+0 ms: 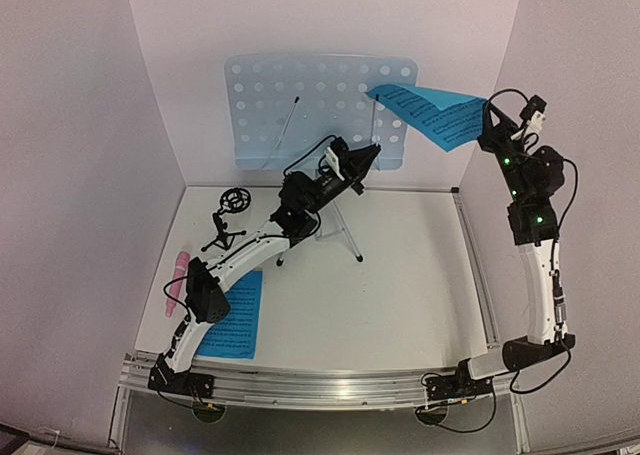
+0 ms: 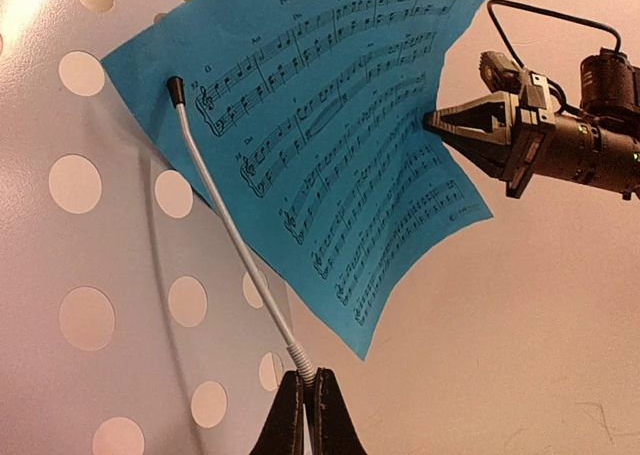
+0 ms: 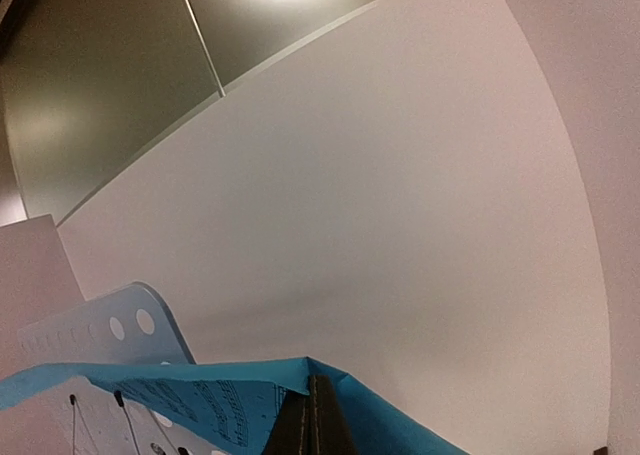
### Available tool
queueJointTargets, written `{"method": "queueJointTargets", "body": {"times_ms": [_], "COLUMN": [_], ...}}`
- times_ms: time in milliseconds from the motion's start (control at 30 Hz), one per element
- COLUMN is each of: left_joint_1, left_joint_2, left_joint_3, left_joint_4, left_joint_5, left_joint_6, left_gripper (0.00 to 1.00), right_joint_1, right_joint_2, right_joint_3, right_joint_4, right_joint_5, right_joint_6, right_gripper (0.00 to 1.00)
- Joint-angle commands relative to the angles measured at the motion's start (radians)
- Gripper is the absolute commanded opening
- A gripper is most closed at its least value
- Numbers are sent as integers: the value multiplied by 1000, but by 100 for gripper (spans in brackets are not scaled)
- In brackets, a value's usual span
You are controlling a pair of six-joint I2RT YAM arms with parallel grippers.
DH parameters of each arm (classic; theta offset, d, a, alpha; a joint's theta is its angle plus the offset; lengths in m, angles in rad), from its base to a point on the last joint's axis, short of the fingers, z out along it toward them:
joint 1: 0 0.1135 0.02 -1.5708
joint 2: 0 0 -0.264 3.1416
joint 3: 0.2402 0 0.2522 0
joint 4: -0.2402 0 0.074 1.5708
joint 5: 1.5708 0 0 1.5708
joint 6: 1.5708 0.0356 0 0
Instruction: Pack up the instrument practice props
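The pale perforated music stand [image 1: 300, 105] stands at the back on a silver tripod [image 1: 347, 231]. My left gripper [image 1: 375, 152] is shut on the spring base of the stand's white wire page holder [image 2: 222, 207]; the fingers [image 2: 283, 415] pinch it in the left wrist view. My right gripper [image 1: 488, 127] is shut on the right edge of a blue sheet-music page [image 1: 435, 113], held in the air off the stand's right side. That page also shows in the left wrist view [image 2: 340, 145] and the right wrist view [image 3: 200, 400]. A second blue page [image 1: 232, 315], a pink microphone [image 1: 177, 278] and a black mic stand [image 1: 230, 220] sit at the left.
White walls close in the back and both sides. A metal rail [image 1: 330, 385] runs along the near edge, carrying both arm bases. The stand's other wire page holder [image 1: 283, 127] lies across the left half of its desk.
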Motion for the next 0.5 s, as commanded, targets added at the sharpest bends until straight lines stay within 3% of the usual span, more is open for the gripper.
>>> {"method": "queueJointTargets", "body": {"times_ms": [0, 200, 467], "left_joint_1": [9, 17, 21], "left_joint_2": [-41, -35, -36], "left_joint_3": [38, 50, 38], "left_joint_4": [-60, -71, -71], "left_joint_5": [24, 7, -7], "left_joint_6": [-6, -10, -47], "left_gripper": [0, 0, 0], "right_joint_1": [2, 2, 2], "right_joint_2": [-83, -172, -274], "right_joint_3": [-65, -103, -221], "right_joint_4": [-43, -76, -187], "right_joint_5": [162, 260, 245], "right_joint_6": [-79, -159, -143], "right_gripper": [0, 0, 0]}}
